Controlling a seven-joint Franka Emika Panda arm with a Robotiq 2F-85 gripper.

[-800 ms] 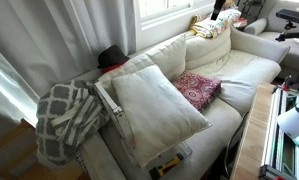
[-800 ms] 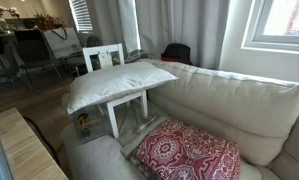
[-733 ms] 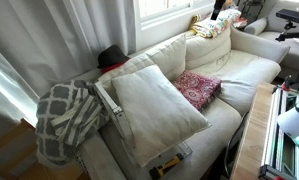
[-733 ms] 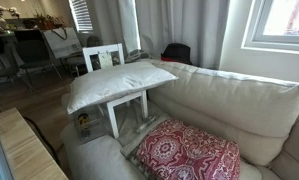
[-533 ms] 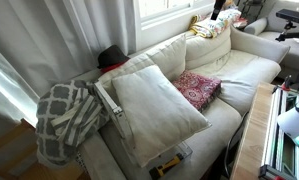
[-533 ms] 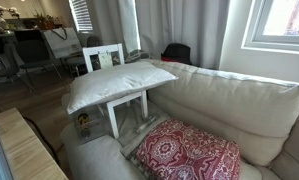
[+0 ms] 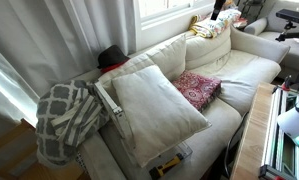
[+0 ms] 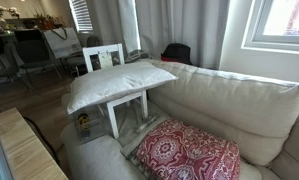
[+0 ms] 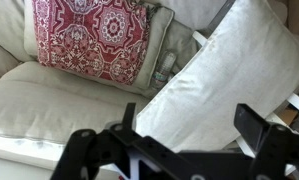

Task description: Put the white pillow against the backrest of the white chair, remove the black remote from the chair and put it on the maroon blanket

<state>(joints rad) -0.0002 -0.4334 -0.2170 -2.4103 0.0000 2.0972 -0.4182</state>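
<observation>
1. Your end effector (image 9: pixel 189 123) enters from the bottom edge of the wrist view. Its two dark fingers (image 9: pixel 128 117) stand wide apart with nothing between them.
2. It hangs over the large off-white square fabric pillow (image 9: pixel 229 80), which fills the right half of that view.
3. In both exterior views the off-white square fabric pillow (image 7: pixel 154 105) (image 8: pixel 119 85) lies tilted at one end of the wide cream-white upholstered sofa (image 7: pixel 244 68) (image 8: pixel 244 100). In an exterior view it sits at frame centre.
4. The folded dark red blanket with a pale pattern (image 9: pixel 97 38) lies on the seat cushion at the upper left of the wrist view. It is just beside the pillow's edge.
5. You can see the same blanket (image 7: pixel 197 88) right of the pillow and at the lower centre (image 8: pixel 189 150) in the exterior views.
6. A small clear bottle (image 9: pixel 166 66) lies in the narrow gap between blanket and pillow in the wrist view.
7. A grey-and-white lattice throw (image 7: pixel 67 118) hangs at the left of the frame.
8. A black lump (image 7: pixel 111 57) (image 8: pixel 176 50) rests on top of the backrest.
</observation>
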